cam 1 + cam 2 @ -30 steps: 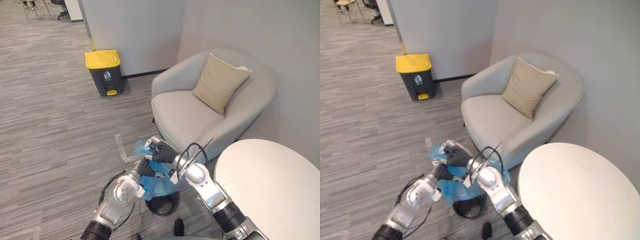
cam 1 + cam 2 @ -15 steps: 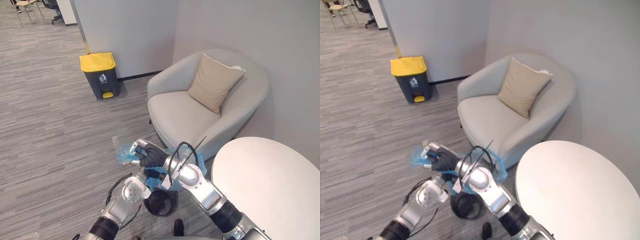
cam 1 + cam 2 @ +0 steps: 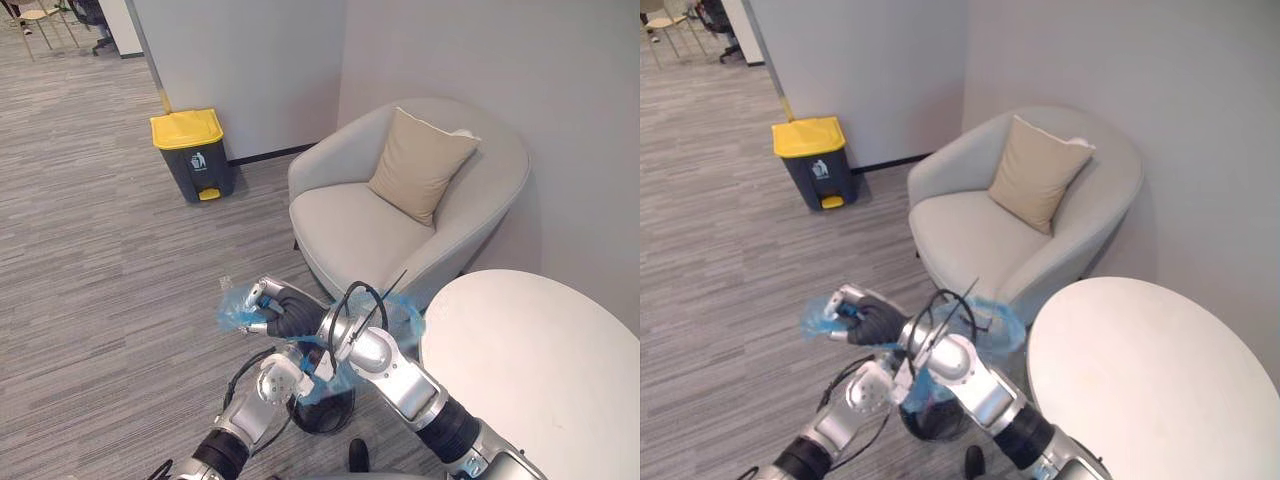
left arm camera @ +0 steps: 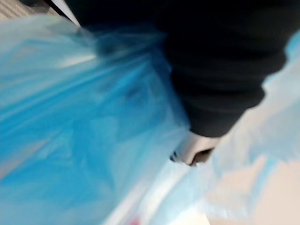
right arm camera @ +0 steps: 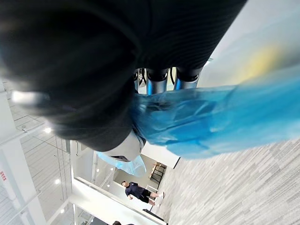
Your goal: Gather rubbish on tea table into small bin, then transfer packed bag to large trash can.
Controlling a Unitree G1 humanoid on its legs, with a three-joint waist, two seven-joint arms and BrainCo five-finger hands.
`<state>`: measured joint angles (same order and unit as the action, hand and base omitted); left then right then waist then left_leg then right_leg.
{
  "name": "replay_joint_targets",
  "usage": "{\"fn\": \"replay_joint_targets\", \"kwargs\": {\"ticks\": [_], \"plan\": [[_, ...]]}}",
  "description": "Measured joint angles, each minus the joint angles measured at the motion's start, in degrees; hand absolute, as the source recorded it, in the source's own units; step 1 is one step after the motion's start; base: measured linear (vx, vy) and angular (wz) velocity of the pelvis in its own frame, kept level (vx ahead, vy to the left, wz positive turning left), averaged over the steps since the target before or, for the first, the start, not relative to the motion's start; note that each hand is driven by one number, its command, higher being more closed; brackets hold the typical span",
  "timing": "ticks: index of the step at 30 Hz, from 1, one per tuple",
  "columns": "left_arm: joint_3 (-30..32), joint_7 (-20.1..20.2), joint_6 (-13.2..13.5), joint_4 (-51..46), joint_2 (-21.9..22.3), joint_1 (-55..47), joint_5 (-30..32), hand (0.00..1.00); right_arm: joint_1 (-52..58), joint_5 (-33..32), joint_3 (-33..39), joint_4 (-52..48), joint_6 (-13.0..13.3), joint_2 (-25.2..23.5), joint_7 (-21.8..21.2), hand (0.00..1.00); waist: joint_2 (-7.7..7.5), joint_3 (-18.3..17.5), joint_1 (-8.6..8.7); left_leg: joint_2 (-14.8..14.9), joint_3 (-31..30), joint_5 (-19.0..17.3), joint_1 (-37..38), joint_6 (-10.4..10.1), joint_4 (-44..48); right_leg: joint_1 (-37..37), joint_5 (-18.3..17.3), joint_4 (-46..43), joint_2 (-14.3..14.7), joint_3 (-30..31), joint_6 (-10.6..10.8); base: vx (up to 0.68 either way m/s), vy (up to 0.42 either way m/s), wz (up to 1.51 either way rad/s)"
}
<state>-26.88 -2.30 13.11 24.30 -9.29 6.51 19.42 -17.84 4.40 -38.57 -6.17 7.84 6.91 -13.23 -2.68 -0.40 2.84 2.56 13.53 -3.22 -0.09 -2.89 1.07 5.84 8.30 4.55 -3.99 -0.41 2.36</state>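
Nearest, a round white table (image 3: 540,360) occupies the near right of the grey floor (image 3: 100,280). Just beside its left edge a small black bin (image 3: 325,413) stands upright on the floor. Both arms meet above the bin. The right hand (image 3: 868,320) reaches out to the left of the bin, its fingers (image 3: 257,298) curled and pinching a bunched fold of the blue bag (image 3: 237,312). The right wrist view confirms plastic clamped under those fingers. The bag is held off the floor and stretches from that fold across towards the table side. Its lower part hangs down at the bin's mouth; whether it is free of the bin cannot be told. The left hand (image 4: 220,56) sits below the right arm, buried in the blue plastic, and its grip cannot be told. Beyond the table a grey armchair (image 3: 370,235) stands against the wall, with a tan cushion (image 3: 420,165) leaning upright on its back. Farthest, well apart from the bin, the dark can (image 3: 192,160) stands on the floor against the far wall, its yellow lid down.
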Motion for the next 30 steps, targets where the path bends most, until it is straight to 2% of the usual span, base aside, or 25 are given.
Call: {"fn": "replay_joint_targets", "kwargs": {"ticks": [8, 13, 24, 30], "plan": [[-1.1, 0.2, 0.0, 0.3, 1.1, 0.1, -3.9, 1.0, -0.1, 0.0, 0.7, -1.7, 1.3, -0.4, 1.4, 0.0, 0.16, 0.0, 0.07, 0.0, -0.1, 0.0, 0.1, 0.0, -0.1, -0.1, 0.0, 0.0, 0.0, 0.0, 0.0, 0.0, 0.0, 0.0], [-0.7, 0.3, -0.1, -0.3, 1.1, 0.0, -5.0, 1.0, 0.4, 0.2, 5.1, -1.9, 2.4, -0.7, 2.8, 0.0, 0.16, 0.0, 0.08, -0.1, -0.2, 0.0, 0.2, 0.0, -0.3, -0.1, 0.0, 0.0, -0.1, -0.1, 0.0, 0.0, 0.0, 0.0], [5.9, 0.4, -0.1, -1.3, 2.2, -3.6, -8.5, 1.0, 6.9, 1.7, 14.2, -2.2, 4.6, -2.4, 7.8, 0.0, 0.31, 0.0, 0.13, -0.2, -0.4, 0.0, 1.2, 0.0, -1.0, -0.9, -0.2, 0.0, -0.2, -0.4, 0.3, 0.0, 0.0, 0.0], [10.7, 0.3, -0.1, -1.3, 2.2, -6.0, -10.7, 1.0, 11.8, -2.3, 19.4, -1.2, 4.8, -2.3, 9.2, 0.0, 0.44, 0.1, 0.11, -0.2, -0.4, 0.0, 1.2, 0.0, -1.1, -0.9, -0.3, 0.0, -0.2, -0.5, 0.4, 0.0, 0.0, 0.0]]}}
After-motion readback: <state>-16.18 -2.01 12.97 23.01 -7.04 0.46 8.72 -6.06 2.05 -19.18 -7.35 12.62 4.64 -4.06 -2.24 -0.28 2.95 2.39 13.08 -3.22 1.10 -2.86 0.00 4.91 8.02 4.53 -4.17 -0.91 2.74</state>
